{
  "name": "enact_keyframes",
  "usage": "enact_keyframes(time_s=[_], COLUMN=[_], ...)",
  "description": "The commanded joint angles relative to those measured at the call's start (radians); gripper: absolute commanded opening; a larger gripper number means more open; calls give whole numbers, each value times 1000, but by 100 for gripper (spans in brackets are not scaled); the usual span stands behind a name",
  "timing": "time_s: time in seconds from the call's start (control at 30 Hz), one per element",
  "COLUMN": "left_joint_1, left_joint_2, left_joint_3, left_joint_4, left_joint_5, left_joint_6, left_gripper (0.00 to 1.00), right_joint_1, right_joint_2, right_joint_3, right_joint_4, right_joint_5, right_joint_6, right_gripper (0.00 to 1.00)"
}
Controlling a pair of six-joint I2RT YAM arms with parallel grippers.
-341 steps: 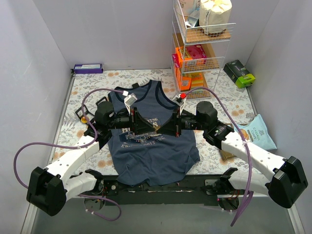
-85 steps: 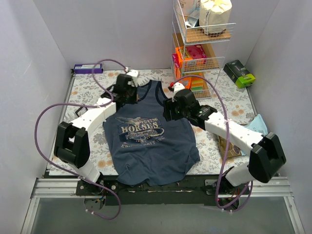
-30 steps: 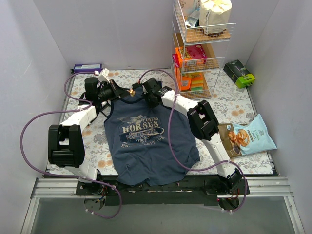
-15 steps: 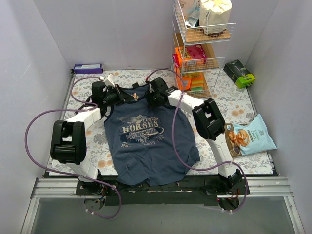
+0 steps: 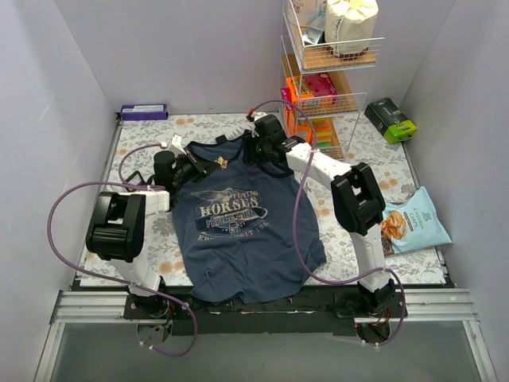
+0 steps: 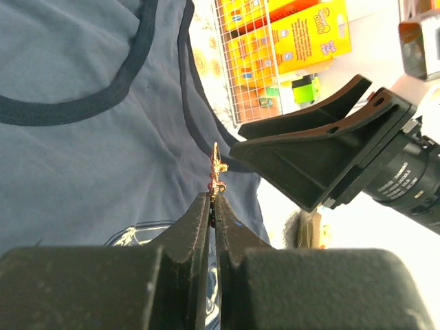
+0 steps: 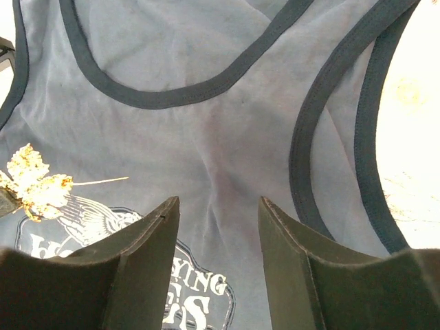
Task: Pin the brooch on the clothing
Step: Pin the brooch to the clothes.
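Navy-blue, darker-trimmed sleeveless tank top [image 5: 242, 239] lay flat, pale "HORSES" print upward and neckline toward the far wall, while a small gold leaf-shaped brooch [image 6: 217, 170] sat clamped in the left gripper [image 6: 212, 201] over its upper chest.

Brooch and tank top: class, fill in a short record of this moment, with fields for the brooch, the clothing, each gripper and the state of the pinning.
brooch: small, gold, held over the upper chest; thin pin sticks out sideways
clothing: navy tank top, spread flat, print facing up
left gripper: shut on the brooch
right gripper: open, holding nothing, over the fabric below the neckline
pinning: cannot tell whether the pin has entered the fabric
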Motion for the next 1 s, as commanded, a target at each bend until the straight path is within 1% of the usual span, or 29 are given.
enact_keyframes(time_s=[0.0, 0.13, 0.2, 0.37, 0.47, 0.6, 0.77, 0.97], left_joint_1=[-13, -20, -28, -51, -60, -77, -80, -80], left_joint_2=[45, 99, 114, 153, 177, 192, 217, 232], left_joint_3=[-22, -16, -11, 7, 13, 19, 32, 43], left_joint_4=[183, 215, 224, 189, 186, 135, 141, 143], left_joint_5=[-4, -10, -10, -46, -38, -66, -63, -67], left_joint_6=[-77, -97, -101, -92, -103, -88, -97, -100], left_gripper=[0, 0, 0, 0, 0, 0, 0, 0], right_joint_1=[-3, -3, -3, -3, -3, -3, -3, -3], right_joint_2=[-20, 1, 9, 30, 46, 63, 78, 112], right_joint_3=[-8, -2, 6, 20, 26, 46, 54, 75], right_joint_4=[40, 41, 41, 40, 37, 30, 32, 23], right_joint_5=[19, 19, 21, 7, 6, -1, -13, -54], right_joint_6=[24, 25, 27, 24, 24, 22, 19, 12], right_gripper=[56, 55, 52, 49, 47, 47, 46, 42])
